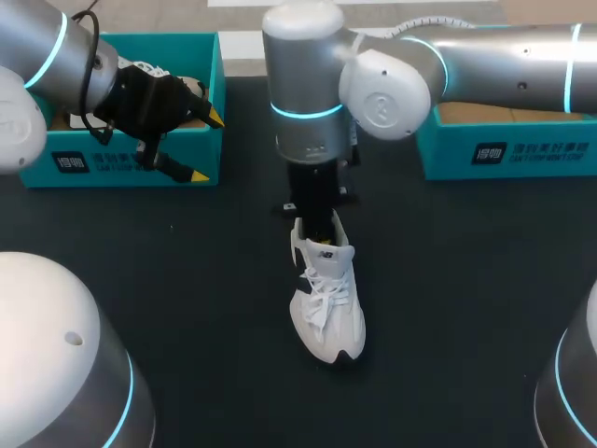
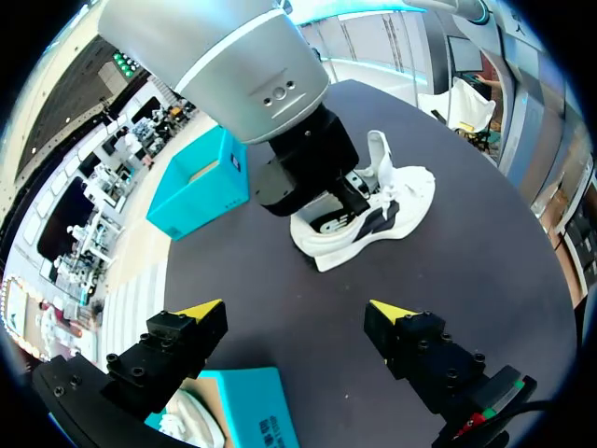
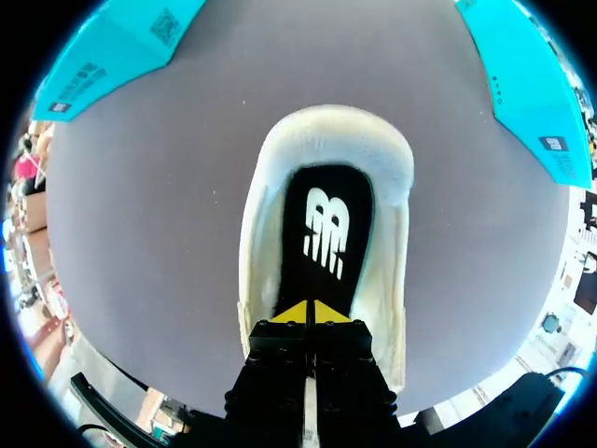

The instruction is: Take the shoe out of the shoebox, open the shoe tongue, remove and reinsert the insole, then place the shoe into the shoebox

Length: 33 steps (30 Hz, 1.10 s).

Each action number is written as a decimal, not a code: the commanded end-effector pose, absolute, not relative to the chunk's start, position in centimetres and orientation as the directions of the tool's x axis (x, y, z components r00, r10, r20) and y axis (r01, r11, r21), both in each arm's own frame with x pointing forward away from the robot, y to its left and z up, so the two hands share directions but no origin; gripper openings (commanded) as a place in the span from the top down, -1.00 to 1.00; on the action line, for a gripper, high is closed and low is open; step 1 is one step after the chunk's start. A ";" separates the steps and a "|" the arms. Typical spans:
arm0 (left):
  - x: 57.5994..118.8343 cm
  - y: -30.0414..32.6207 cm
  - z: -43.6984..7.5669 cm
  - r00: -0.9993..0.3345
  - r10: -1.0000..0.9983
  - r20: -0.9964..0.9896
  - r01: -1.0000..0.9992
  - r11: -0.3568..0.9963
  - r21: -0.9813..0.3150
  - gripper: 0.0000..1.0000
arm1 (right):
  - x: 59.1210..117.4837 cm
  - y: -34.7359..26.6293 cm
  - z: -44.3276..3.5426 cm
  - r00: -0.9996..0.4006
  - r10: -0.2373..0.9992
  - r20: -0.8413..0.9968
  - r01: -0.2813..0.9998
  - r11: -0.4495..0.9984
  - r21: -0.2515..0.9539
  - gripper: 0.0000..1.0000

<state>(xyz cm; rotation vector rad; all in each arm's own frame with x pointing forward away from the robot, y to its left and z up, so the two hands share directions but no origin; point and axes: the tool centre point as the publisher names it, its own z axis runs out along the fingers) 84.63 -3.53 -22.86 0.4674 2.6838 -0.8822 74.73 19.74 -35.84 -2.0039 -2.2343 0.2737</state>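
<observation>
My right gripper (image 3: 312,313) stands straight down inside the shoe (image 1: 328,303), yellow tips pressed together on the black insole (image 3: 322,233). I judge it is placed there to seat the insole flat, or to catch its edge. I see nothing between the tips, so I cannot tell which. The shoe rests upright on its sole in the middle of the table (image 1: 187,280), between the two boxes and apart from both, which gives the arm room to come in from above (a sensible spot, I think).

My left gripper (image 2: 298,310) hangs over the front wall of the left shoebox (image 1: 121,163), fingers wide apart and holding nothing. I read that as parked out of the way.

The left shoebox holds a second shoe (image 1: 146,68), white with dark patches. The right shoebox (image 1: 504,154) shows only a strip of brown interior, the arm covering the rest. I cannot tell what it holds.
</observation>
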 end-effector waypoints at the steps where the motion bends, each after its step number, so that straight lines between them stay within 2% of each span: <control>1: 84.5 -3.5 -22.8 -0.909 0.215 -0.356 0.384 0.763 -0.520 -1.00 | 74.6 20.0 -35.0 -0.122 0.991 -0.051 0.962 0.106 -0.252 1.00; 11: 84.5 -3.5 -22.8 -0.909 0.215 -0.356 0.384 0.763 -0.520 -1.00 | 72.0 19.3 -35.4 -0.072 0.997 -0.023 0.947 0.061 -0.314 1.00; 12: 84.5 -3.5 -22.8 -0.909 0.215 -0.356 0.384 0.763 -0.520 -1.00 | 71.8 19.0 -35.4 -0.057 0.998 -0.027 0.946 0.045 -0.322 0.95; 14: 84.5 -3.5 -22.8 -0.909 0.215 -0.356 0.384 0.763 -0.520 -1.00 | 71.7 18.7 -35.5 -0.050 0.999 -0.022 0.945 0.040 -0.324 -0.02; 15: 84.5 -3.5 -22.8 -0.909 0.215 -0.356 0.384 0.763 -0.520 -1.00 | 71.7 18.4 -35.5 -0.036 0.999 -0.024 0.945 0.026 -0.327 -1.00; 33: 84.5 -3.5 -22.8 -0.909 0.215 -0.356 0.384 0.763 -0.520 -1.00 | 72.4 18.6 -35.9 -0.083 0.996 -0.025 0.943 0.070 -0.325 -1.00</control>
